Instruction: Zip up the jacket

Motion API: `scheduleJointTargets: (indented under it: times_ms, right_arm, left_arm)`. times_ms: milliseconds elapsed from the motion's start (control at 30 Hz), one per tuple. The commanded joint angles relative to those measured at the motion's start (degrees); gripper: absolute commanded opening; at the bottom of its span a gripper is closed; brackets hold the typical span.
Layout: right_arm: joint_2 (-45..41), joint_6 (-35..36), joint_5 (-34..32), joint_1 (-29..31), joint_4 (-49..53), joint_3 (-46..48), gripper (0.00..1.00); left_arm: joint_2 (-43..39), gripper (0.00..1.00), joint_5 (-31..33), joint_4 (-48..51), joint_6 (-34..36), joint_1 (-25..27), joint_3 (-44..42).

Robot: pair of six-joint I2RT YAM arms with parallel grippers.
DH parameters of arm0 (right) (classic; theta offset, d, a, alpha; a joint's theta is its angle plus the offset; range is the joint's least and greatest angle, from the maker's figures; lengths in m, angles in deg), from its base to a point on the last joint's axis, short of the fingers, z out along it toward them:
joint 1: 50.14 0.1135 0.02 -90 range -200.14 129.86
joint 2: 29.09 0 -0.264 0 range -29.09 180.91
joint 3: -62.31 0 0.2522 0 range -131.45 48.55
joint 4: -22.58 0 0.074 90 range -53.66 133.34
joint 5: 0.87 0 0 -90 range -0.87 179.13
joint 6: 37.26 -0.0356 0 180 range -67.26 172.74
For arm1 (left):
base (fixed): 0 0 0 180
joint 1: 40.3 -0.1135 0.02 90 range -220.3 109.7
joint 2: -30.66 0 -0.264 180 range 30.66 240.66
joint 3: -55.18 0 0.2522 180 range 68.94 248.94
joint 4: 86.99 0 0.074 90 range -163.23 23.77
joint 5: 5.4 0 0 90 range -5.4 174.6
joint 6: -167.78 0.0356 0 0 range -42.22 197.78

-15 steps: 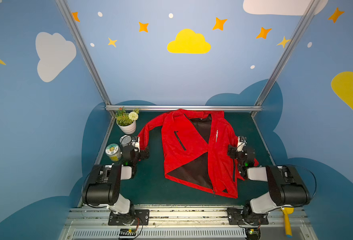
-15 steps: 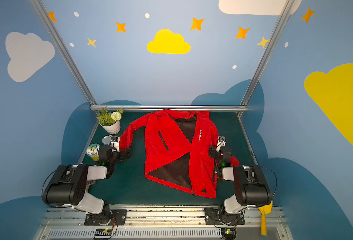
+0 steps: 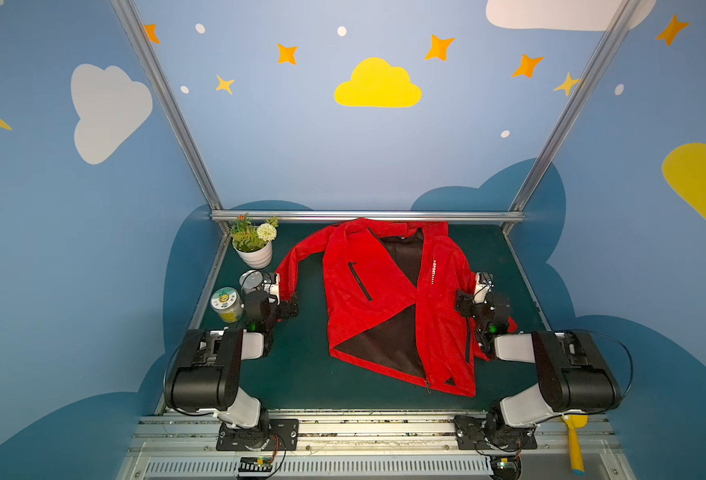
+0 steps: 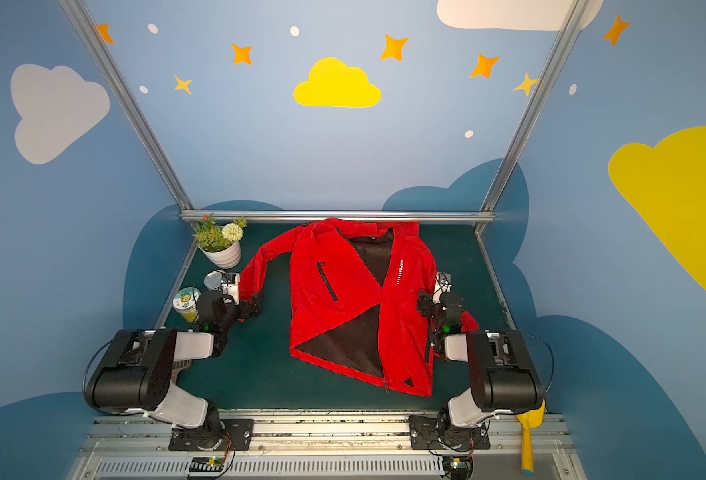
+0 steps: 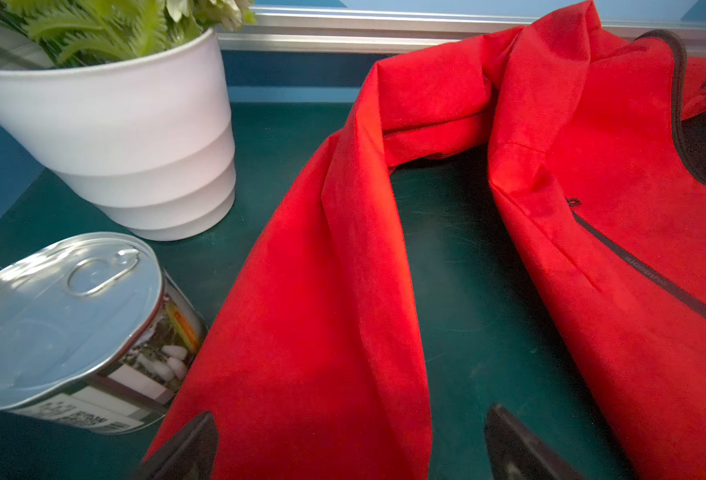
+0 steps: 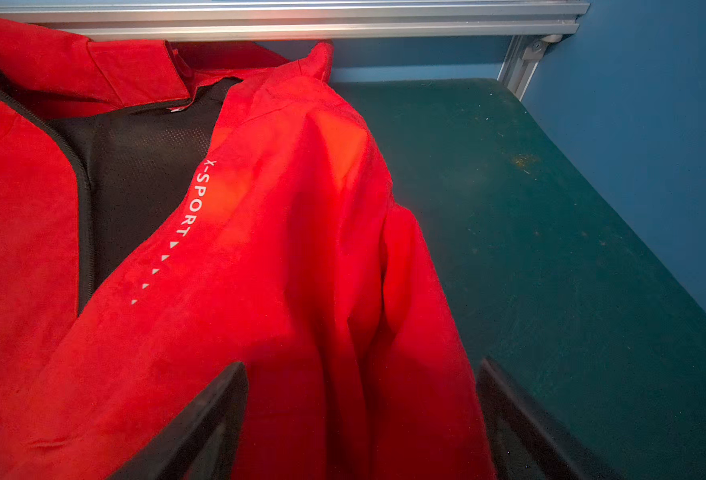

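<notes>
Jacket (image 3: 384, 291): thin matt red cloth, black mesh lining (image 6: 148, 158); tin can (image 5: 85, 332): glossy metal lid (image 5: 44, 299), paper label (image 5: 156, 357); plant pot (image 5: 127, 145): smooth white; tabletop (image 6: 550, 249): matt, scuffed green

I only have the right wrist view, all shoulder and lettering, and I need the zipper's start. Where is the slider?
Observer: In both top views a small black pull sits at the bottom hem of the jacket, on the edge nearest the robot's bases.
Operator: Understood. What is the other arm doing?
Observer: The left end effector is open, with the sleeve lying between its fingers.
</notes>
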Motion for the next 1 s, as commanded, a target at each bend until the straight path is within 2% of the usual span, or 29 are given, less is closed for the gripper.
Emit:
scheduleJointTargets:
  times_ms: [0,367,433,467,500,567,700,767,833,967]
  right_arm:
    - [-0.1,-0.3,0.3,-0.2,-0.6,-0.8,0.87]
    - [-0.1,-0.4,0.5,-0.3,-0.5,-0.7,0.87]
    - [-0.3,-0.3,0.0,-0.2,-1.2,-0.6,0.87]
    - [-1.3,-0.5,-2.1,0.0,-0.4,-1.1,0.87]
    - [-3.5,-0.8,-3.9,0.4,3.8,-2.2,0.87]
    - [-10.6,-3.5,-8.0,0.9,21.4,-7.5,0.87]
    - [-19.2,-10.3,-10.8,1.5,39.8,-14.0,0.87]
    - [-21.9,-13.7,-7.0,1.8,47.7,-16.8,0.87]
    - [-23.0,-16.5,-2.6,2.3,53.5,-20.1,0.87]
    - [-21.2,-23.2,9.7,2.9,63.5,-25.4,0.87]
  left_arm:
    - [-0.9,0.99,-0.2,0.6,0.0,-0.2,1.1]
    - [-1.1,0.99,-0.1,0.1,0.9,0.2,1.0]
    - [-2.8,0.99,1.8,3.1,1.8,1.2,2.7]
    - [-4.6,0.99,4.0,7.9,1.9,2.0,4.6]
    - [-6.5,0.99,5.7,13.1,2.1,3.0,6.7]
    - [-11.1,0.99,7.9,25.4,1.5,5.0,12.0]
    - [-17.1,0.99,9.6,40.9,-1.8,10.8,19.9]
    - [-18.5,0.99,8.3,44.5,-1.8,15.8,22.1]
    - [-17.9,0.99,10.8,47.5,-0.8,21.4,24.5]
    - [-10.6,0.99,12.9,52.3,-1.4,31.5,30.8]
